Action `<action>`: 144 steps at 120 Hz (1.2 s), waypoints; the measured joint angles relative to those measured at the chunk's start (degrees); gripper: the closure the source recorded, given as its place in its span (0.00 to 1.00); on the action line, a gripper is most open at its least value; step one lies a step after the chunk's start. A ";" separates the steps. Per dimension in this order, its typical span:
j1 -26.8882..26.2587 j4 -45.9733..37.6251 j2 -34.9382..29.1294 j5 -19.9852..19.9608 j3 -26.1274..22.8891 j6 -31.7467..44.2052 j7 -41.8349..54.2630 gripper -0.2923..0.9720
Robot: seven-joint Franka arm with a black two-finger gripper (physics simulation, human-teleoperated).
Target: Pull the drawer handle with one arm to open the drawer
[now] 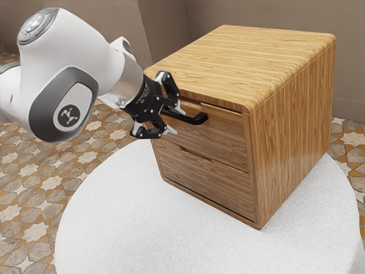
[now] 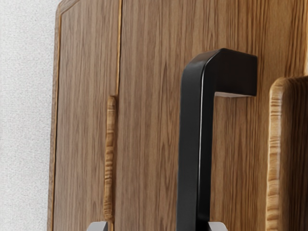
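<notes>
The black two-finger tool is wide open at the front of a wooden cabinet. One finger lies above and the other below the near end of the black drawer handle, and the bar passes between them. The fingers do not clamp it from both sides, so the tool holds nothing.

In the wrist view, two pale fingertips show at the edge of the frame. The handle runs between them, much closer to one tip than to the other. It is a flat bar that bends at a right angle into the wood at its far end.

The handle is fixed to the upper drawer, directly under the cabinet's rounded top edge. From these views I cannot tell whether that drawer is fully closed or pulled out slightly. The lower drawer sits beneath it and looks closed. It has a narrow wooden lip along its top edge.

The white and grey arm reaches in from the exterior view's left. The cabinet stands on a round white tabletop, towards the exterior view's right. A tiled floor with a star pattern surrounds the tabletop.
</notes>
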 joint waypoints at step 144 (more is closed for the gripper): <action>-0.11 -3.61 -2.48 0.10 -0.53 0.03 -0.34 0.81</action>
